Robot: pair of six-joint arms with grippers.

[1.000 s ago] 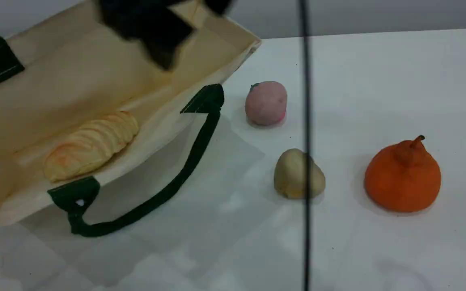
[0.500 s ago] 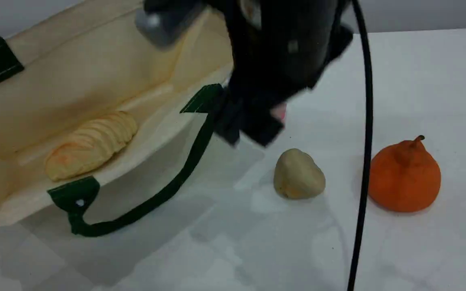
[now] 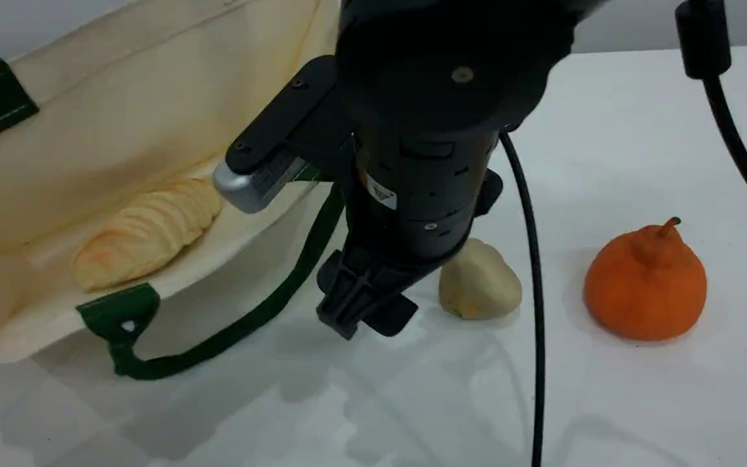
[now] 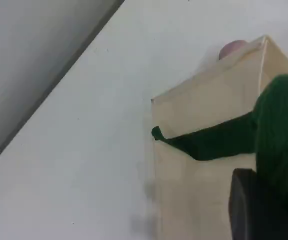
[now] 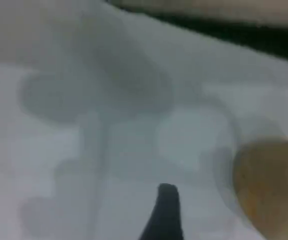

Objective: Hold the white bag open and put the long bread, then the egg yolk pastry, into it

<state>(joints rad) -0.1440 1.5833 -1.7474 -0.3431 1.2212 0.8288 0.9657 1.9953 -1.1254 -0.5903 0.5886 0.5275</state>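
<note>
The white bag (image 3: 88,110) lies at the left with its mouth held wide and its upper side lifted. The long bread (image 3: 146,233) rests inside on the lower panel. In the left wrist view my left gripper (image 4: 271,200) is shut on the bag's upper green handle (image 4: 219,142). The egg yolk pastry (image 3: 482,287) sits on the table right of the bag. My right gripper (image 3: 366,312) hangs open and low, just left of the pastry and not touching it. In the right wrist view, its fingertip (image 5: 165,215) shows left of the pastry (image 5: 269,187).
An orange stemmed fruit (image 3: 646,285) stands right of the pastry. The bag's lower green handle (image 3: 244,324) loops across the table left of my right gripper. A pink ball (image 4: 233,48) shows behind the bag in the left wrist view; the right arm hides it in the scene view.
My right arm has swung out from above the bag, forward and down to table level beside the pastry, and now covers the pink ball. Bag and bread have not moved.
</note>
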